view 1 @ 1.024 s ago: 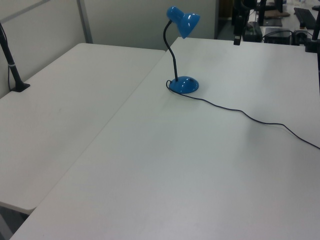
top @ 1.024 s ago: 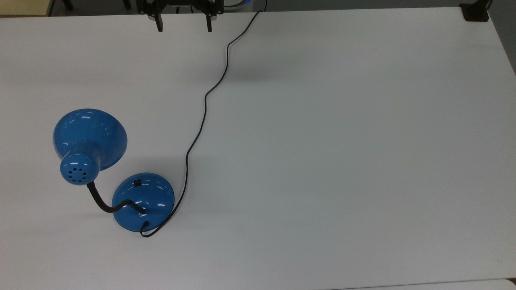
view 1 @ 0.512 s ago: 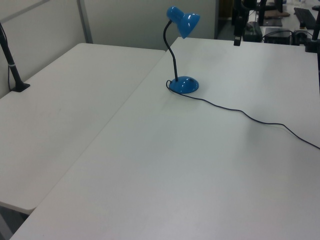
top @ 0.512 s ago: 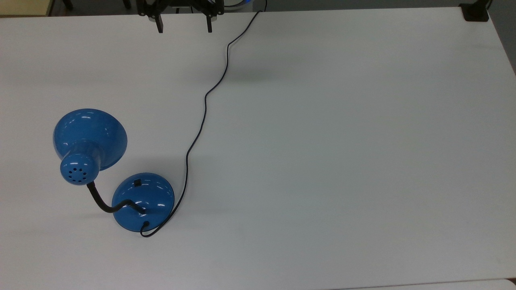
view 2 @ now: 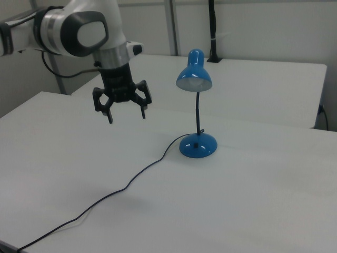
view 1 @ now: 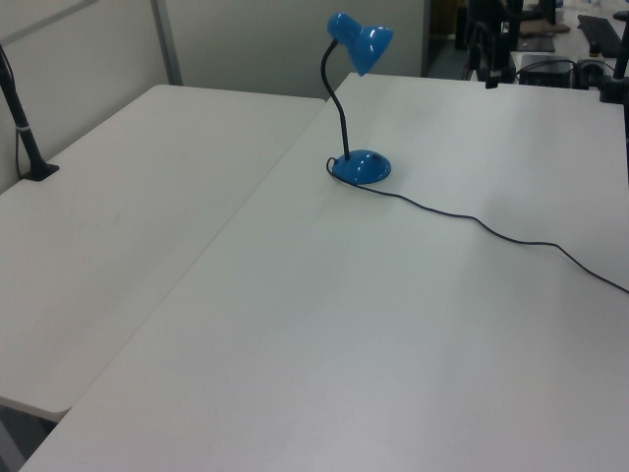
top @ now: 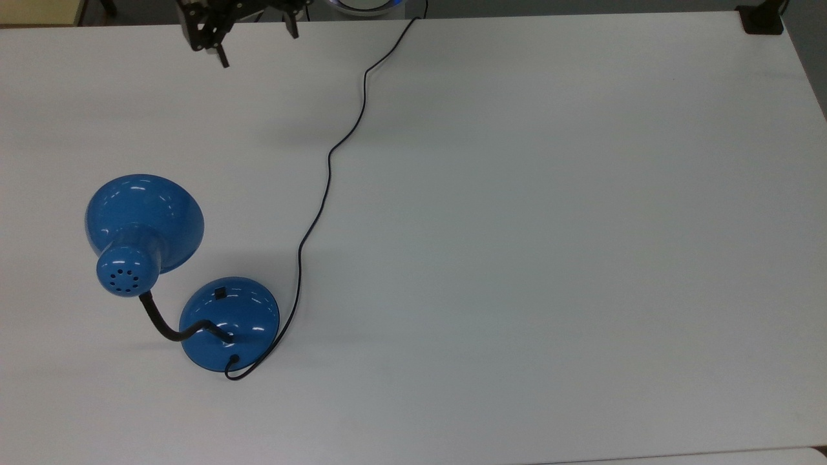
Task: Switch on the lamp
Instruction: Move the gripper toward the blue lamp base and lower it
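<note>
White tabletop (top: 517, 226) fills the scene, with a second white table (view 1: 128, 216) butted against it along the left view's left. On it stands the lamp (top: 184, 284): blue cone shade (top: 145, 216), black bendy neck (top: 171, 326), and a round blue base (top: 229, 323) carrying 1 small black switch (top: 220, 292). Its bulb looks unlit in the right view, so the task appears not yet done. A thin black cord (top: 329, 161) snakes from the base away toward the top view's upper edge.

High above the table, the gripper (view 2: 125, 112) hangs with its 2 fingers spread wide apart and nothing between them. It is well apart from the lamp. In the top view the switch lies far below it and at about the same place across, on the side of the base facing the gripper; in the right view, the base sits to the gripper's right and lower. Reaching it likely calls for a long travel and a descent onto the switch, clear of shade and neck.
</note>
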Tool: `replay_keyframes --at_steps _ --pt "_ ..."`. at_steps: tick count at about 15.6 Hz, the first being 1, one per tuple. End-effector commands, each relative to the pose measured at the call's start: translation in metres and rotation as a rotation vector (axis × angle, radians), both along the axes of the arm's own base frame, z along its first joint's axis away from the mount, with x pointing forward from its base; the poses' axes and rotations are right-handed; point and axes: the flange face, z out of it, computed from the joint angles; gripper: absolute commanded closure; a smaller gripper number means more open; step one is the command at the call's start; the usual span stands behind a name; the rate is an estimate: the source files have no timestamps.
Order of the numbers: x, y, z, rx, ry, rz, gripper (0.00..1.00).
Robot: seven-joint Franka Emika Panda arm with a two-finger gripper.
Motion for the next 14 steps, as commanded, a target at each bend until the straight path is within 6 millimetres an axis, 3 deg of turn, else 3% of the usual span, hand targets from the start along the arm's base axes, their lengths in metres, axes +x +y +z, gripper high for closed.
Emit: replay_keyframes --at_steps 1,2,4,8,14 --pt "0.013 -0.021 -0.028 -0.036 0.019 0.036 0.16" --pt "0.02 -0.025 -0.04 -0.039 0.005 0.033 0.41" --pt "0.024 -0.037 -0.053 -0.045 -0.023 0.015 1.0" --pt "0.033 -0.05 -0.08 -0.048 -0.099 -0.048 1.0" --pt "0.074 -0.061 -0.137 -0.064 -0.284 -0.257 1.0"
